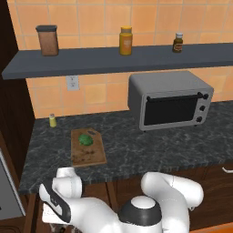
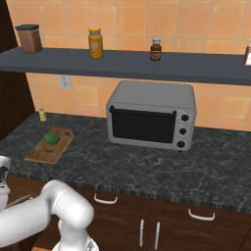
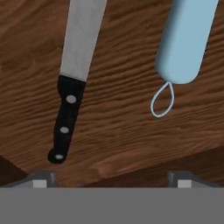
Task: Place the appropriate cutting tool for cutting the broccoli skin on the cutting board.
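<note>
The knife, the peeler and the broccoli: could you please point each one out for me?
knife (image 3: 66, 118), hand view, on its black handle.
peeler (image 3: 183, 39), hand view, on its light-blue body.
broccoli (image 1: 85, 139), left base view, on its green top.

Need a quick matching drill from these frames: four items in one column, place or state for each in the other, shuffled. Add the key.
1. broccoli
2. knife
3. peeler
4. pincer

A. open, holding nothing
B. on the cutting board
C. on brown wood, black handle toward the camera
D. on brown wood, thin loop toward the camera

Pairs: 1-B, 2-C, 3-D, 4-A
</note>
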### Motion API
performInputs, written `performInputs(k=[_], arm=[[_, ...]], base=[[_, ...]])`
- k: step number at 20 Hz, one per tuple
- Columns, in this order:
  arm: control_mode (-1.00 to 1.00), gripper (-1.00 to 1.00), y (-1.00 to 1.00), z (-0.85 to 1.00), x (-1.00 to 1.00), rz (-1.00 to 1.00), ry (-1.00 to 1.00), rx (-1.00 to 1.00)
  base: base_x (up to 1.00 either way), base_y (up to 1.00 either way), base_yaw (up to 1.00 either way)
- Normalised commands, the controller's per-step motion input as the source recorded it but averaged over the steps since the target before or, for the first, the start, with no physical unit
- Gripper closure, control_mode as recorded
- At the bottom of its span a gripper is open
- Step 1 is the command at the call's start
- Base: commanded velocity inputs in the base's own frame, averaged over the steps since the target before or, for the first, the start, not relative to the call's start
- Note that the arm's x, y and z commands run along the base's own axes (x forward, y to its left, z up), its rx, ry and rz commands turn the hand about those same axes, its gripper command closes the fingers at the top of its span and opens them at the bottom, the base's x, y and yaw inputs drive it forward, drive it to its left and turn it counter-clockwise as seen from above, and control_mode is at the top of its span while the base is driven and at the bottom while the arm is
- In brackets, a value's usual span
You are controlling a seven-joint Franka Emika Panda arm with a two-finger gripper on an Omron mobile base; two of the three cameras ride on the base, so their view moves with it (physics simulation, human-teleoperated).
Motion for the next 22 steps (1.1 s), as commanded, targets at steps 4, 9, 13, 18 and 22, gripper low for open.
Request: performInputs(k=[4, 9, 13, 18, 22], arm=[[-1.00, -1.00, 0.12, -0.01, 0.10, -0.11, -0.09, -0.11], [-1.00, -1.00, 0.22, -0.12, 0.08, 0.00, -0.10, -0.23], [-1.00, -1.00, 0.15, 0.00, 0.18, 0.00, -0.11, -0.13], [-1.00, -1.00, 0.00, 0.00, 0.27, 0.00, -0.06, -0.02], [-1.00, -1.00, 0.00, -0.15, 0.14, 0.00, -0.06, -0.01]], base=[[0.00, 0.00, 0.00], [0.00, 0.00, 0.00], [0.00, 0.00, 0.00], [0.00, 0.00, 0.00], [0.00, 0.00, 0.00]])
